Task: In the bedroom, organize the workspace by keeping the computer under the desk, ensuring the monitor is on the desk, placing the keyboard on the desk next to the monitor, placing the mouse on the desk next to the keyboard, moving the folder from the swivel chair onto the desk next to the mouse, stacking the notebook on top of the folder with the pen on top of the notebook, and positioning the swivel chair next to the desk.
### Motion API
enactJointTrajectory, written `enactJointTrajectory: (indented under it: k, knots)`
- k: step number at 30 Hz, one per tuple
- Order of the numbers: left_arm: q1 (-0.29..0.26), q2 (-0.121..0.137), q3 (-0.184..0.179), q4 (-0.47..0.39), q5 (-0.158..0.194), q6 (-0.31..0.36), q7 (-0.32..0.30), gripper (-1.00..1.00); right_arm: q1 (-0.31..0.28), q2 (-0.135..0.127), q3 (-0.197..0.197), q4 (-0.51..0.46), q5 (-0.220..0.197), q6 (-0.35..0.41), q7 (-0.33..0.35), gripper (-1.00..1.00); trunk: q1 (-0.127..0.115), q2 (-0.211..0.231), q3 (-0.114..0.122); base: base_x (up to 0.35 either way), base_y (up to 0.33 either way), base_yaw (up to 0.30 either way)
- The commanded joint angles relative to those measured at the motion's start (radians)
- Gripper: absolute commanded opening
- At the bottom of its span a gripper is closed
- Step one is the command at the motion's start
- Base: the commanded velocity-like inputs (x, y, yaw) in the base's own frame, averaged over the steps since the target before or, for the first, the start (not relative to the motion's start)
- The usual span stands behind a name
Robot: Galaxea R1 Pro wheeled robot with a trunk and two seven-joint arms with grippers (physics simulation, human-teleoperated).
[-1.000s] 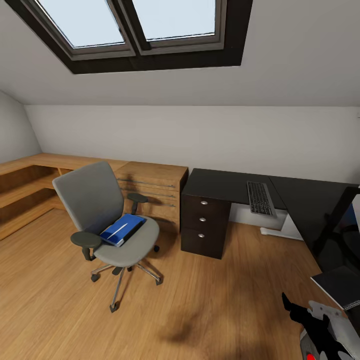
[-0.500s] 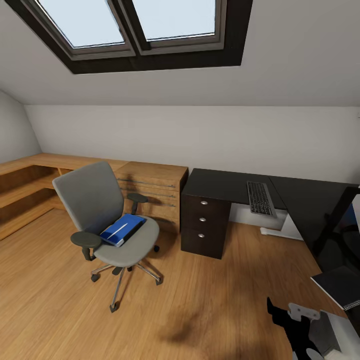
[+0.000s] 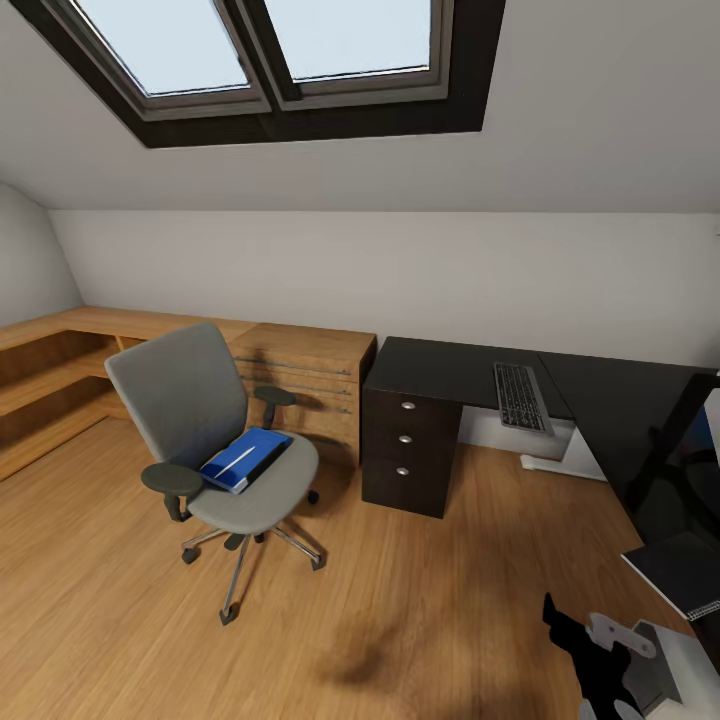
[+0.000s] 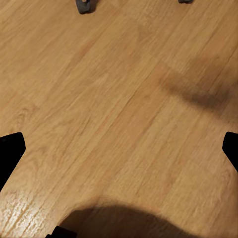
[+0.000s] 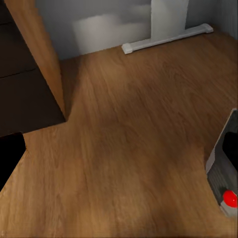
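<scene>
The grey swivel chair [image 3: 215, 440] stands on the wood floor, left of the desk. The blue folder [image 3: 245, 458] lies on its seat. On the black L-shaped desk [image 3: 440, 365] the keyboard [image 3: 520, 396] lies near the inner corner. A dark spiral notebook [image 3: 685, 572] rests on the desk's near right part. My right gripper [image 3: 575, 640] hangs low at the bottom right and is open [image 5: 119, 148] over the floor, with the computer's [image 5: 224, 191] grey case and red light beside it. My left gripper [image 4: 119, 148] is open above bare floor. The monitor is partly in view at the right edge; mouse and pen are out of view.
A low light-wood cabinet [image 3: 300, 375] with shelves runs along the back left wall. Black drawers [image 3: 405, 440] with silver knobs stand under the desk's left end. The desk's white foot [image 5: 168, 37] lies by the wall. Chair castors [image 4: 84, 6] sit close to the left gripper.
My right gripper has shifted a little to the left at the bottom right of the head view. The chair, folder and keyboard have not moved.
</scene>
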Motion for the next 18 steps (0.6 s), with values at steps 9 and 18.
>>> enactJointTrajectory:
  k: [9,18]
  knots:
    - [0.000,0.001,0.008,0.000,-0.005,-0.003,0.002,1.00,-0.001,0.013,0.024,-0.005,-0.176,-0.010,0.029,1.00,0.000,-0.001,-0.001,0.000,0.000,0.000]
    - [-0.001,0.001,0.009,0.000,-0.005,-0.003,0.002,1.00,-0.001,0.020,0.033,-0.004,-0.197,-0.011,0.106,1.00,0.000,-0.001,-0.001,0.000,0.000,0.000]
